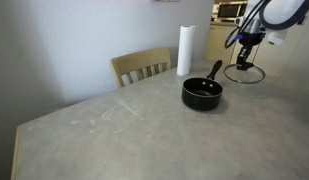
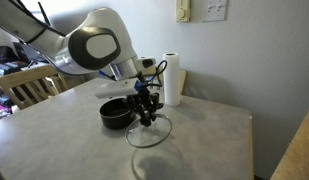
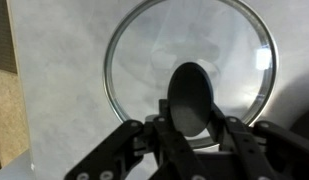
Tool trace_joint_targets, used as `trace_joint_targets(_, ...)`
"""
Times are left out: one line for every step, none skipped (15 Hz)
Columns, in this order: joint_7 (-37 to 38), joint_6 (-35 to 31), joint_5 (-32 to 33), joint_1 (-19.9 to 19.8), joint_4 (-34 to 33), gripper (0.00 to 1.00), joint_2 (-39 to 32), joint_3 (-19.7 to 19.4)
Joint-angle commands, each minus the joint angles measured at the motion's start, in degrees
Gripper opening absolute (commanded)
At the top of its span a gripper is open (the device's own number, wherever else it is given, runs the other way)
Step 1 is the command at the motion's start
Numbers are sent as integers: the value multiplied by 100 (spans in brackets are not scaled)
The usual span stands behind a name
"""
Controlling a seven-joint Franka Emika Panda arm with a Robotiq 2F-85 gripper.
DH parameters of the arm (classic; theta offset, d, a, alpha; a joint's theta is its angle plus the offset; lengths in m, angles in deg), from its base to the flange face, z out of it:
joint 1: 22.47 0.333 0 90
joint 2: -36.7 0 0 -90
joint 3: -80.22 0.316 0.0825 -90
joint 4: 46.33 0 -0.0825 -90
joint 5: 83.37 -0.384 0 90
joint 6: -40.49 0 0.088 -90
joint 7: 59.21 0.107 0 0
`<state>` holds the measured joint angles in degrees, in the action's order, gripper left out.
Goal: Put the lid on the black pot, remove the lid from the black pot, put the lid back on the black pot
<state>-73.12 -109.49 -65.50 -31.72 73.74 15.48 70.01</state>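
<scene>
1. Fingers. My fingers (image 3: 162,128) stand narrow. They are closed from both sides on the small black oval knob (image 3: 191,92) at the centre of the round clear glass lid with a metal rim (image 3: 144,60). The gripper (image 3: 192,122) points down onto the knob at a slight tilt. In the wrist view the knob's longer axis runs away from me, and the pads bear across its shorter width.

2. Lid. The lid hangs tilted below the fingers, with its rim ringing them unevenly. It hangs well above the grey speckled table top (image 1: 114,130).

3. Pot. The small round black pot with a long black handle (image 1: 202,94) stands on the table to the side of the lid. It is off to one side of the fingers, not under them, and it is partly in the wrist view, at the right edge. The two rims are clearly apart and do not touch. The lid is therefore off the pot.

4. Governing relation. The pot's opening is offset sideways from the fingers and its wall stands above the table. My judgement:
- Raise the lid above the pot's rim first.
- Carry it across until the knob is centred over the opening, then lower it.
- In an exterior view the handle (image 1: 216,70) seems to rise on the pot's side nearer the fingers, so the lid's rim could strike it on the way across.

5. Clearance. The tall white paper-towel roll (image 1: 185,50) stands beyond the pot, apart from the fingers.
</scene>
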Motion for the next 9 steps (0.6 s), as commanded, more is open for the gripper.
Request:
trace_joint_targets(356, 230, 256, 233, 181, 13, 405, -74)
trace_joint_targets(399, 260, 260, 261, 188, 13, 462, -48)
trace_joint_targets(439, 286, 257, 293, 192, 13, 500, -28)
trace_joint_targets(449, 326, 229, 319, 189, 13, 542, 2)
trace_joint_targets(460, 337, 217, 351, 193, 13, 577, 29)
trace_joint_targets(460, 360, 204, 381, 182, 13, 598, 54)
trace_joint_targets(442, 372, 177, 405, 170, 13, 608, 91)
trace_joint_targets(442, 384, 169, 434, 161, 13, 620, 118)
trace_joint_targets(446, 401, 166, 469, 138, 13, 619, 155)
